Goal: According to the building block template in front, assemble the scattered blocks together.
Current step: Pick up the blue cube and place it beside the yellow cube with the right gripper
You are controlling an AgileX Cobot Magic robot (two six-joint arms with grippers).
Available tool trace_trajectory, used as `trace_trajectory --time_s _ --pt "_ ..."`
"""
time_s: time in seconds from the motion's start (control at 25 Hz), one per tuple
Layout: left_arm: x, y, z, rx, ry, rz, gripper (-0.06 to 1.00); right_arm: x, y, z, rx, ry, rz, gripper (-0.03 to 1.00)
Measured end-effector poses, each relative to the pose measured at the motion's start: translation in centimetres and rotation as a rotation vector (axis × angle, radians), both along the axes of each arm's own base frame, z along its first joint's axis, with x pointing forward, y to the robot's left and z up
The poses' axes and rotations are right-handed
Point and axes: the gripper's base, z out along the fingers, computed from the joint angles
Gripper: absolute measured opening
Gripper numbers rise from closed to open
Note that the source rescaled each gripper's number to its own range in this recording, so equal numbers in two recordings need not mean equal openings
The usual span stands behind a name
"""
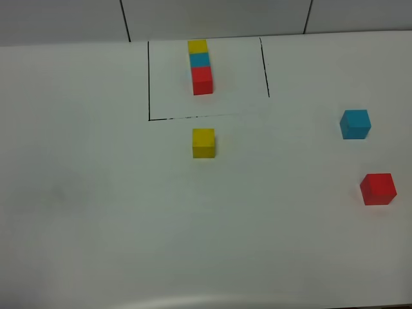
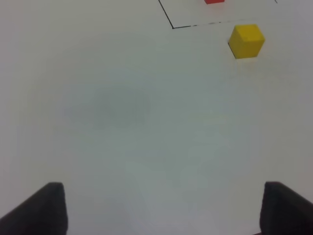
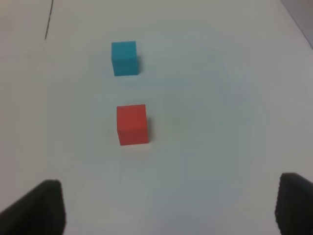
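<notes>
Left pincer (image 2: 164,186) spread, yellow cube (image 2: 246,41) well beyond

Soft even light, faint shadows, slight blur

place: lab-like test bench | evidence: plain white matte surface (image 1: 96,212) with thin black-lined rectangle (image 1: 238,80) drawn on it | beyond rectangle: pale grey panelled wall (image 1: 212,16), dark seams

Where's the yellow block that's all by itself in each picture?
Exterior high: the loose yellow block sits mid-table, just outside the black outline's near edge.
Left wrist: it lies beyond the left fingers, near that outline's corner.
Right wrist: not in it; only the blue block and the red block.
Shared landmark: the black outline.
</notes>
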Motion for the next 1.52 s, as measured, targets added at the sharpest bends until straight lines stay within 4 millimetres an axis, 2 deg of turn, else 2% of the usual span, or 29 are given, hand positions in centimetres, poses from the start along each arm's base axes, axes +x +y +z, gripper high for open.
trace_trajectory --time_s 0.52,1.52 --pt "0.06 -0.09 0.0 0.0 0.0 0.129 0.83 0.0 0.0 0.0 0.0 0.0 0.0 0.74" --pt "0.06 -0.09 0.0 0.0 0.0 0.133 0.83 0.0 0.0 0.0 0.0 0.0 0.0 0.74"
